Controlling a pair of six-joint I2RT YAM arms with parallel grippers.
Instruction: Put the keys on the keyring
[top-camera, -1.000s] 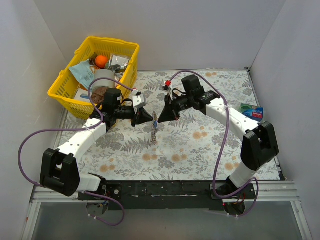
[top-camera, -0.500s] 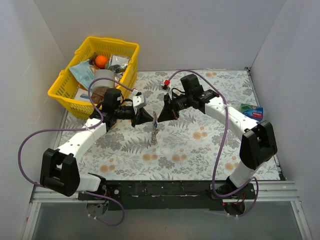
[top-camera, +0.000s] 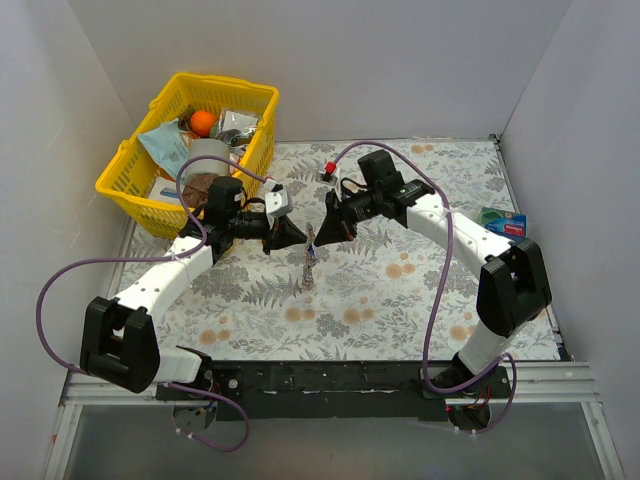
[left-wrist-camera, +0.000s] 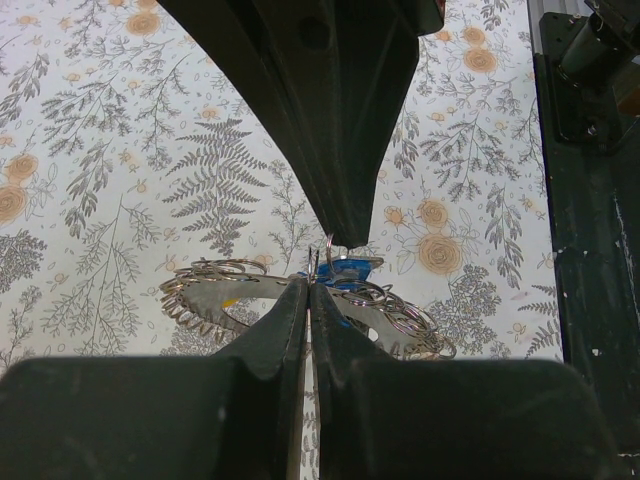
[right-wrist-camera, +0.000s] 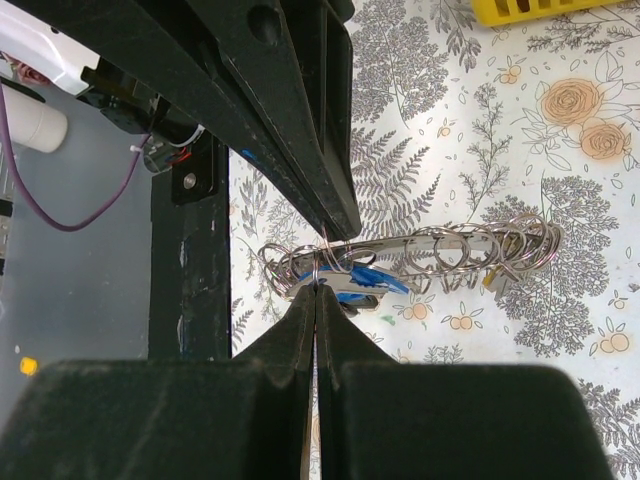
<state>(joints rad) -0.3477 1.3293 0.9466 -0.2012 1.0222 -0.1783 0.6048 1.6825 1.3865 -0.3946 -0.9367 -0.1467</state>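
Observation:
The keyring hangs off the table between both grippers as a silvery bunch with a chain-like edge. My left gripper and right gripper meet tip to tip above it, both shut. In the left wrist view my left gripper pinches a thin wire loop of the keyring, with a blue key just behind. The right wrist view has my right gripper pinching the same loop of the keyring, the blue key lying against it. Other keys cannot be made out.
A yellow basket full of odds and ends stands at the back left. A small teal box lies by the right wall. The black base rail runs along the near edge. White walls close in three sides.
The right arm has edged slightly to the left. The left arm and the hanging keyring stay where they were.

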